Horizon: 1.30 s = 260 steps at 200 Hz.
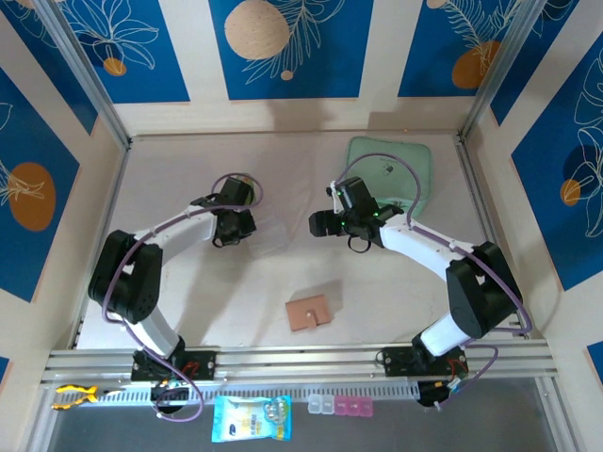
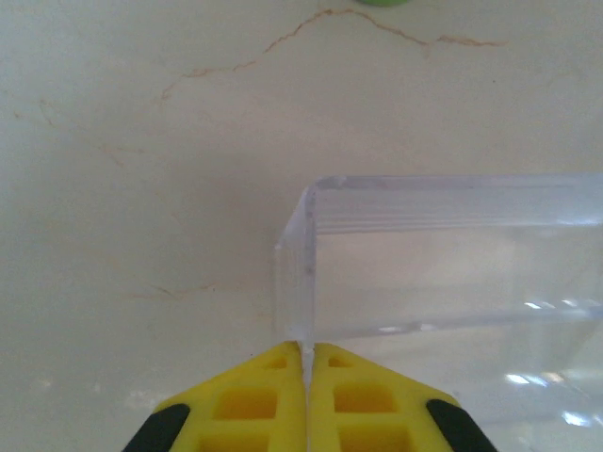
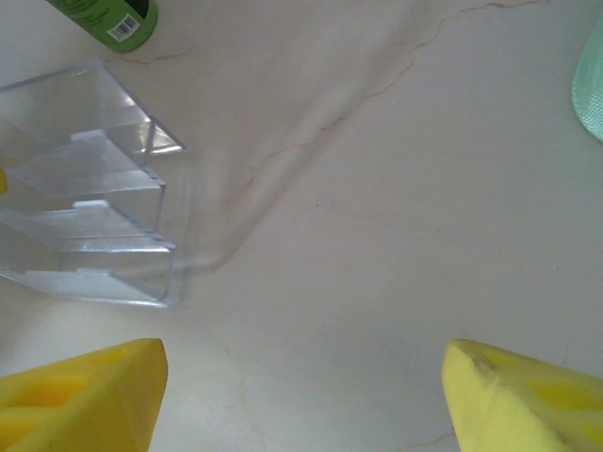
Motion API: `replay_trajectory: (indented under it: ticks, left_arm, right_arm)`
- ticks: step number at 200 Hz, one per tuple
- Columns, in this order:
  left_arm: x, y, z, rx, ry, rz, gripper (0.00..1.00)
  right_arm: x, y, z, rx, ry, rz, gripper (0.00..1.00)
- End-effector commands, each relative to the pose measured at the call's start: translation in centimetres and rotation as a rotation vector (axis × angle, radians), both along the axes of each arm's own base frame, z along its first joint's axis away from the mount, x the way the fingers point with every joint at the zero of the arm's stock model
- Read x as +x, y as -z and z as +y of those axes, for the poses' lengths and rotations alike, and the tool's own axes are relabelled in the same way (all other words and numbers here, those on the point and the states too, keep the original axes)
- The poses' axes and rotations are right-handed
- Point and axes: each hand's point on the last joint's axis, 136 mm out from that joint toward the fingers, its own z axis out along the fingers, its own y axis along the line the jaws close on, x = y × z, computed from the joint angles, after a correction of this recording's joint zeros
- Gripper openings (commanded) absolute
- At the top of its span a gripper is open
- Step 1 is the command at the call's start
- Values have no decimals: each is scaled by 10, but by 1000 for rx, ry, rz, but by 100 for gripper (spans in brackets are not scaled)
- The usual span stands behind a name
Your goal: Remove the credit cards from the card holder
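1. The card holder (image 1: 309,313) lies folded shut on the table (image 1: 188,169), so its inside is hidden. Only its tan outer face and small snap dot show.
2. It sits near the front edge, between the two arm bases and well apart from both grippers. Its long axis runs roughly left to right, with the right end tilted slightly away from the bases.
3. The left gripper (image 2: 306,363) has its fingers pinched together on the thin wall of a clear box (image 2: 443,254). The box's right side is cut off in the left wrist view.
4. The right gripper (image 3: 306,363) hovers over bare table with its fingers spread wide, holding nothing.
5. In the right wrist view, a green bottle (image 3: 108,19) is cut off by the top edge. A mint pouch (image 3: 592,85) is cut off by the right edge.
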Motion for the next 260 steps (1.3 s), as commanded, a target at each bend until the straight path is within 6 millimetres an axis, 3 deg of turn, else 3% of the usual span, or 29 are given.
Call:
replay_trajectory:
  ticks: [1,57,80,131,181,214,260]
  left_arm:
    - [3,-4,-8,24,43,4,5]
    - [20,-25,-29,63,149,-29,0]
    - [30,-29,-46,69,207,-36,0]
    - [53,-25,-86,80,327,-19,1]
    - [68,-12,-115,74,358,3,1]
    - [71,-2,-125,72,357,23,2]
    - [67,4,-121,86,348,30,9]
  right_arm:
    - [-6,-4,-6,-10,19,-3,77]
    - [-8,-12,-17,-41,41,-27,77]
    - [-4,-13,-32,-68,106,-17,77]
    - [-5,-11,-66,-65,262,36,77]
    - [-8,-4,-72,-73,281,76,77]
    - [-8,-5,-71,-65,283,77,77]
    - [-7,-8,-71,-77,276,79,77]
